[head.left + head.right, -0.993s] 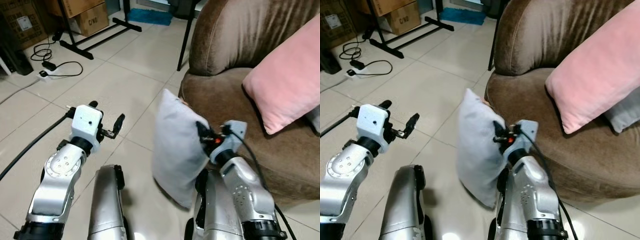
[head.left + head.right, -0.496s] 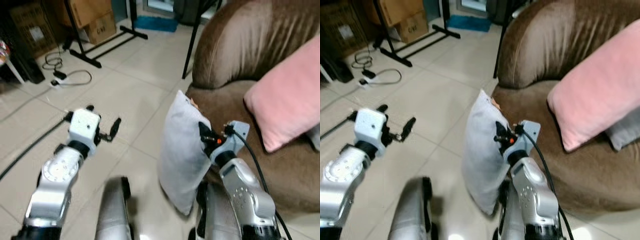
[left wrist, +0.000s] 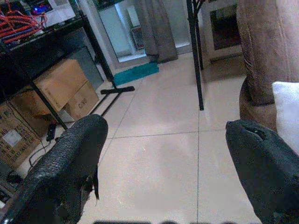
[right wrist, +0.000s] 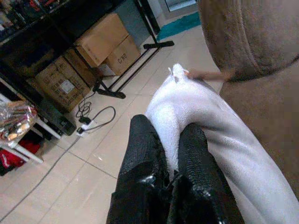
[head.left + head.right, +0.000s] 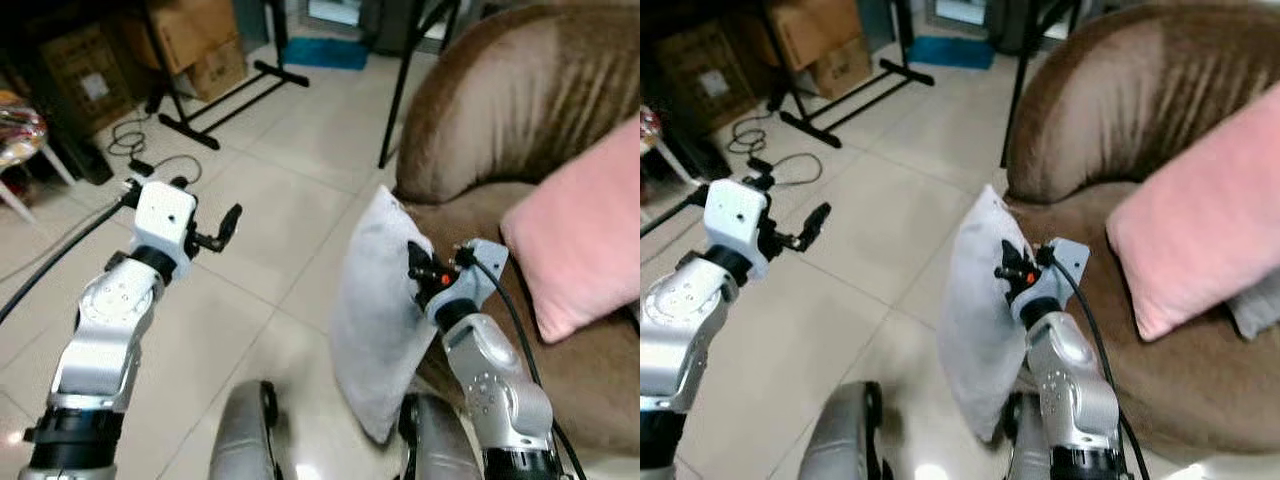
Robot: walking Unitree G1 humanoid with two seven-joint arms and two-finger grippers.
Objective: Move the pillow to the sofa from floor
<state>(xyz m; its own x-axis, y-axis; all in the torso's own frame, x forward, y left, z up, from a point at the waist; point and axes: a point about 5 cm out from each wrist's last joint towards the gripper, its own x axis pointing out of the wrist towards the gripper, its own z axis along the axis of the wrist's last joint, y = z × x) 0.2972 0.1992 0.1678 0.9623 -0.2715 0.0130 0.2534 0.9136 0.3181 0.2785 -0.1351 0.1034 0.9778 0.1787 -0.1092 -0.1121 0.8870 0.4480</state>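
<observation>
Two pillows: one grey pillow (image 5: 378,310), one pink pillow (image 5: 585,240) w/ a bit of grey fabric behind it. One brown sofa (image 5: 500,110), pink one on its seat. Pale tiled floor (image 5: 270,180); cardboard boxes (image 5: 205,40), black stand (image 5: 215,100) and cables well away from sofa. Right gripper (image 4: 172,154) pinches a fold of the grey pillow, held upright just beside sofa's front edge. Left gripper (image 3: 163,154) spread wide, holding nothing, above floor well apart from sofa.
</observation>
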